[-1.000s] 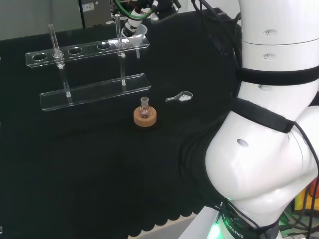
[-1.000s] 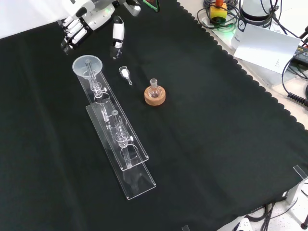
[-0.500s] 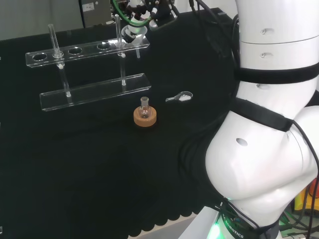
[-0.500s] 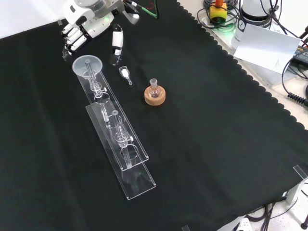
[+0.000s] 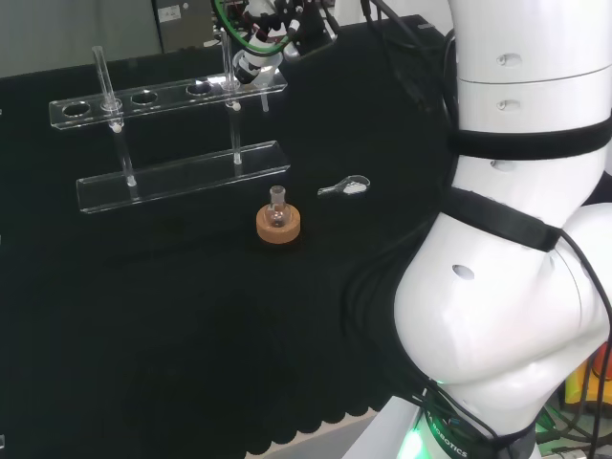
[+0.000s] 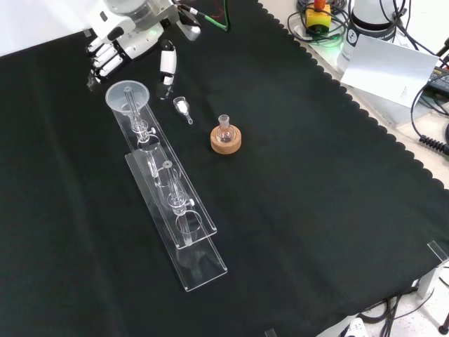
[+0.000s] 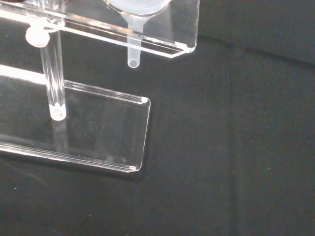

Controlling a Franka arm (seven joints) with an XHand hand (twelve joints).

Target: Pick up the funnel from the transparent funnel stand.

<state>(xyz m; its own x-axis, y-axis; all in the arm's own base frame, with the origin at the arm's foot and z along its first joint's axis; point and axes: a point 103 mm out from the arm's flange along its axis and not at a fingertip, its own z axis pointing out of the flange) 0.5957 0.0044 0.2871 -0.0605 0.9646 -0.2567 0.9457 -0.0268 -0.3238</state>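
Clear plastic makes up the funnel stand (image 6: 168,200), a long two-shelf rack that runs down the cloth (image 6: 316,210) in the front view, and the funnel (image 6: 128,95) sits in the hole at its far end, its wide mouth up and its spout hanging through the upper shelf. In the wrist view that spout (image 7: 134,54) pokes down below the top shelf and ends in the air, well above the base plate (image 7: 103,132), beside one of the rack's upright posts (image 7: 53,78).

The hand (image 6: 123,38) hovers just beyond the funnel at the top of the front view, fingers (image 6: 102,60) straight and spread, thumb (image 6: 168,63) pointing down on the other side (nothing is held between them). The fingertips reach close to the funnel's rim, but I cannot tell if they touch it. In the head view the hand (image 5: 263,38) is over the right end of the rack, right above the funnel.

Near the rack on the cloth lie a small clear scoop (image 6: 182,107) and a little glass flask (image 6: 224,128) standing upright in a cork ring (image 6: 226,141).
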